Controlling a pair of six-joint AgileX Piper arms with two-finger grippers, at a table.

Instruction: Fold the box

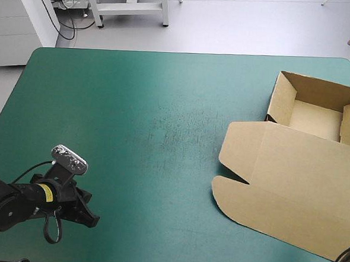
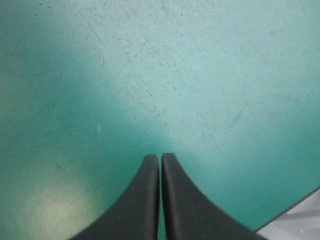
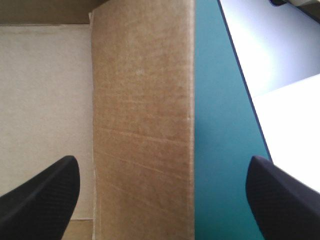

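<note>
Box (image 1: 297,180) wall between tips of wide-spread right tool (image 3: 162,167); left tool (image 2: 160,157) closed, empty.

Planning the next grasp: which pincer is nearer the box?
Right. The right pincer is open over a wall of the box; the left pincer is shut over cover, far off.

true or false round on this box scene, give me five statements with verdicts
1. The left gripper is shut. True.
2. The left gripper holds the box. False: it is over the bare teal-green cover, far from the box.
3. The right gripper is open, a box wall between its fingers. True.
4. The box sits at the table's left edge. False: it is near the right edge.
5. The lid lies flat. True.
</note>
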